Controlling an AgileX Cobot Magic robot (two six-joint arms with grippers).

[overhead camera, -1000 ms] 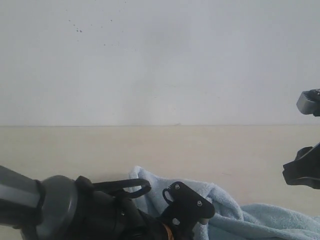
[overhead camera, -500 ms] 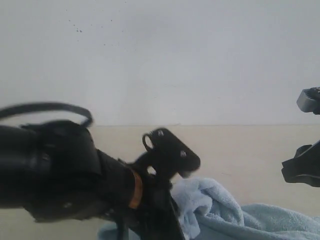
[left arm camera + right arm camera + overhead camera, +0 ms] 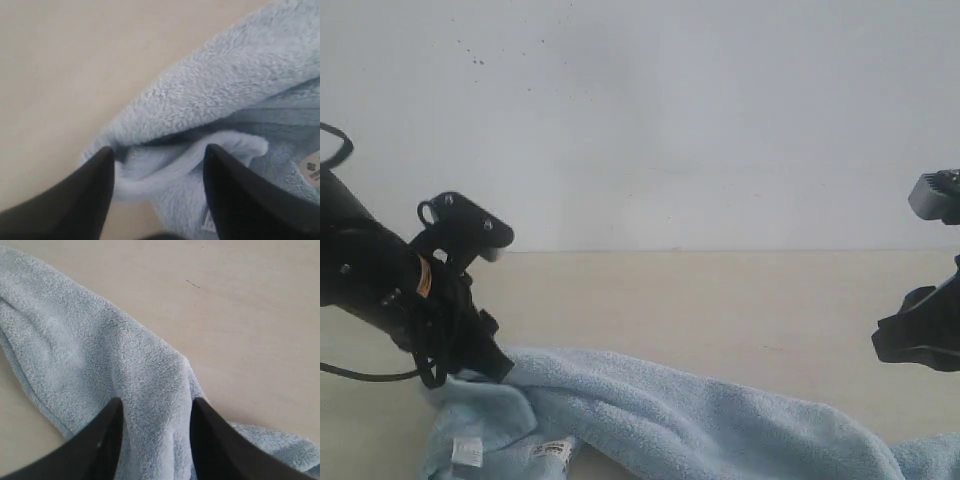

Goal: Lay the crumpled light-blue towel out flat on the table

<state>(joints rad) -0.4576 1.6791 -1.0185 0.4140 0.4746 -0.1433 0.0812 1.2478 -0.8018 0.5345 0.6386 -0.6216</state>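
The light-blue towel (image 3: 670, 420) lies in a long rumpled band across the front of the beige table (image 3: 720, 300). Its white label tags (image 3: 467, 451) show at the left end. My left gripper (image 3: 496, 366) is low over that left end. In the left wrist view a folded hem of the towel (image 3: 210, 100) spans the gap between the jaws of the left gripper (image 3: 159, 150), which are part open. My right gripper (image 3: 156, 402) is part open and holds nothing. In the exterior view only black parts of the right arm (image 3: 920, 335) show at the right edge.
A white-grey wall (image 3: 640, 120) with small dark specks rises behind the table's far edge. Bare table surface lies between the towel and the wall. A black cable (image 3: 360, 375) hangs from the left arm.
My left arm rose, then swung far to the left and down. The towel went with it, drawn out from a bunch at centre-right into a long band. The right arm barely moved.
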